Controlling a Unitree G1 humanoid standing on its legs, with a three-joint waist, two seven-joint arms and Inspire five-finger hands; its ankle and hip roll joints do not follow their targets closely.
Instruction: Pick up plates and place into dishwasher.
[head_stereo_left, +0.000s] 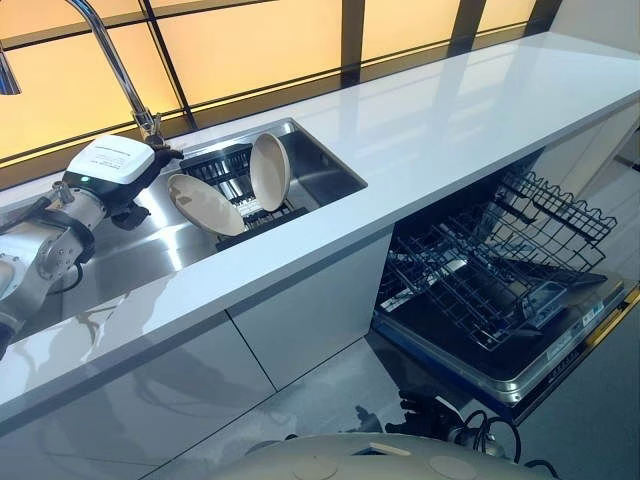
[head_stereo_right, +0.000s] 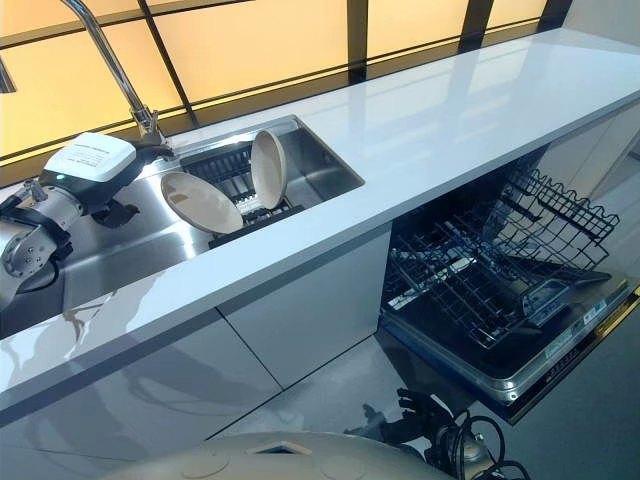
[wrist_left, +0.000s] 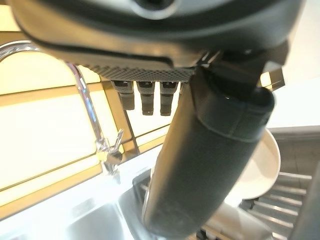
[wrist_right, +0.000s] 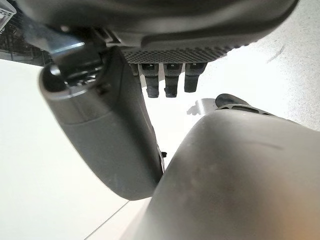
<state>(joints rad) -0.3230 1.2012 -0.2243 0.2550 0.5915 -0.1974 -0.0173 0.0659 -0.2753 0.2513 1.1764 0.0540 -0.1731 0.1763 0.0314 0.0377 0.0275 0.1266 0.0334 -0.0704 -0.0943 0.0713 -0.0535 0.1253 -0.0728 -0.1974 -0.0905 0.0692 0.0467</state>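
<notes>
Two cream plates stand in a black rack inside the sink (head_stereo_left: 335, 178). One plate (head_stereo_left: 205, 203) leans back at the rack's left end, and the other plate (head_stereo_left: 270, 170) stands nearly upright behind it. My left hand (head_stereo_left: 150, 175) hovers over the sink's left part, just left of the leaning plate and apart from it, with its fingers (wrist_left: 145, 97) straight and nothing held. Past its thumb (wrist_left: 200, 165), the upright plate (wrist_left: 262, 165) appears in the left wrist view. My right hand (wrist_right: 200, 30) hangs low over the floor, relaxed and holding nothing.
The dishwasher (head_stereo_left: 520, 350) stands open at the lower right, its wire racks (head_stereo_left: 500, 260) pulled out. A tall chrome faucet (head_stereo_left: 110, 60) rises behind the sink, close to my left hand. A long white countertop (head_stereo_left: 450, 130) runs to the right.
</notes>
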